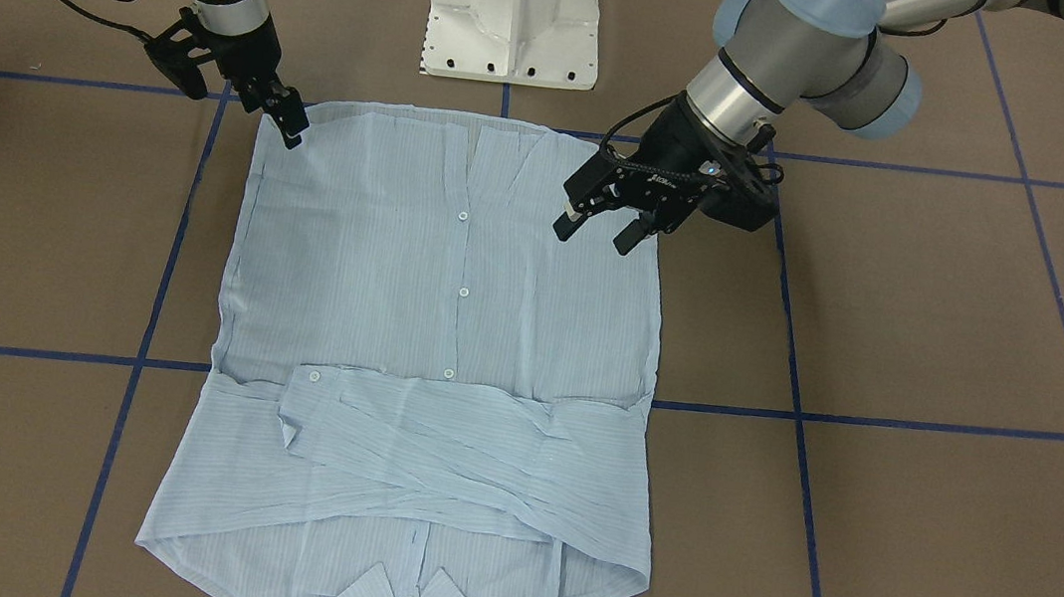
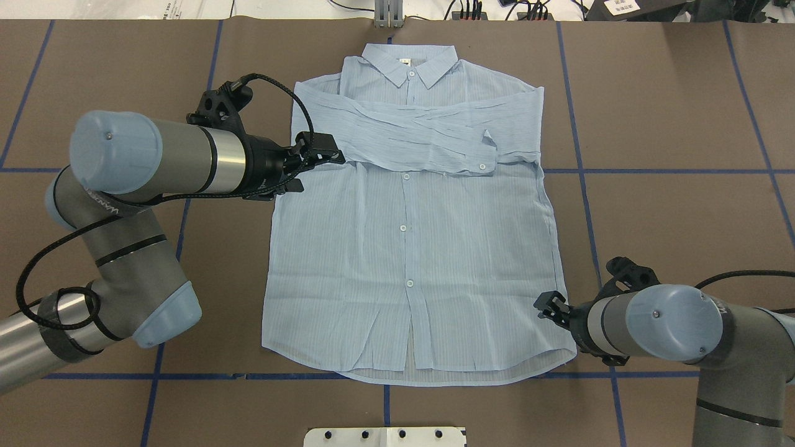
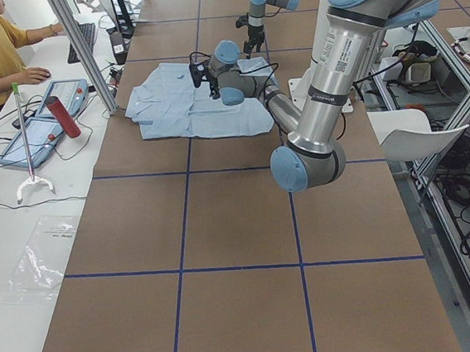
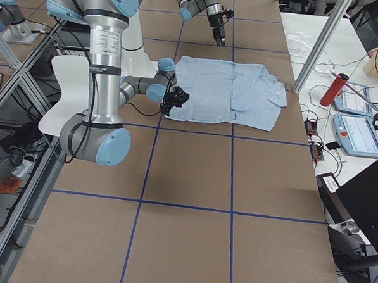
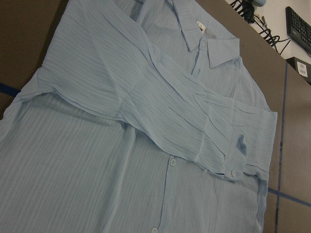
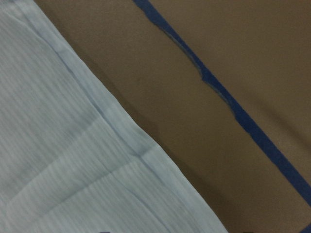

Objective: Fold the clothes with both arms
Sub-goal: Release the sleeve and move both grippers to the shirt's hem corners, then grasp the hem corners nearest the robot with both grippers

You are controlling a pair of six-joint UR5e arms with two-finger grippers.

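Seeing a thin, finely striped pale-blue shirt [image 2: 404, 267] flat on the brown desk [image 2: 683, 124], sleeves [image 2: 422, 139] crossed; my left gripper [image 1: 593, 238] hangs released; right gripper [image 1: 292, 133], open too.

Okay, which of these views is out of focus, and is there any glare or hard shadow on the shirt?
Right wrist view: soft, the shirt hem and blue tape line blurred. Left wrist view: sharper, stripes and buttons readable. Overhead and front-facing views: crisp, even light, no glare or hard shadows on the cloth.
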